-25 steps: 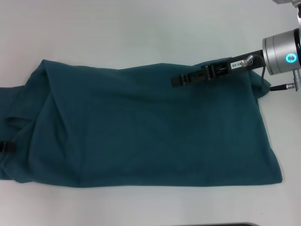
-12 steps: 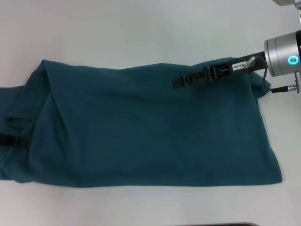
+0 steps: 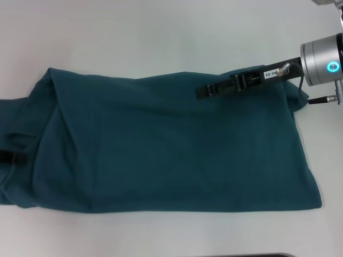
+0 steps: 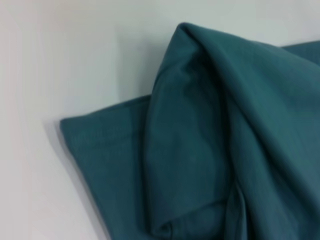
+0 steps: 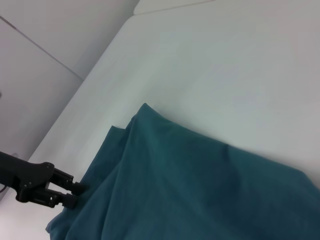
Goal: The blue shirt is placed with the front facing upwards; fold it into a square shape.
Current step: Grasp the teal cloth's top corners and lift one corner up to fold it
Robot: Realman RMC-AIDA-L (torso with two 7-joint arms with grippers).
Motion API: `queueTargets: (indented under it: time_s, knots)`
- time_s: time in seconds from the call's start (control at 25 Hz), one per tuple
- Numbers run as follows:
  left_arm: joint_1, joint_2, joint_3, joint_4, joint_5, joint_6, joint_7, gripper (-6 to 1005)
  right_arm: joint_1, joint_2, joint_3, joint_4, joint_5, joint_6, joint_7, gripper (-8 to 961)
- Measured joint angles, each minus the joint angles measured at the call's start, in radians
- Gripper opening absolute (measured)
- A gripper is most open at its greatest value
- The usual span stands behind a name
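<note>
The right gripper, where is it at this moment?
In the head view the right gripper is on the right side, low over the far edge of the blue shirt, reaching toward the middle of the white table.

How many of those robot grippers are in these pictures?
2. The right gripper reaches over the far edge of the blue shirt. The left gripper barely peeks in at the shirt's left end, seen more fully from the right wrist view, at the cloth's edge.

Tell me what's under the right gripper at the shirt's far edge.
The right gripper lies over the far edge of the blue shirt, with folded fabric directly beneath it. The white table shows just beyond. Whatever the cloth covers there, including any layers or lettering, is hidden.
</note>
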Motion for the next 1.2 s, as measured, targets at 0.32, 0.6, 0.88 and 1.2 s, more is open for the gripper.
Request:
queueTargets:
  time_s: [0.32, 0.6, 0.88, 1.2]
  knots:
    - [0.001, 0.001, 0.010, 0.018, 0.002, 0.008, 0.000, 407, 0.005, 0.001, 0.000, 0.000, 0.000, 0.007, 0.001, 662]
    - [-0.009, 0.004, 0.011, 0.038, 0.001, 0.007, 0.017, 392, 0.004, 0.002, 0.000, -0.001, 0.000, 0.008, 0.002, 661]
    - [-0.013, 0.000, 0.023, 0.051, -0.001, 0.010, 0.041, 284, -0.003, 0.002, -0.001, -0.001, 0.009, 0.006, 0.003, 660]
    - [-0.011, 0.000, 0.010, 0.040, -0.028, 0.009, 0.050, 47, -0.002, 0.002, -0.001, -0.001, 0.010, -0.001, 0.005, 658]
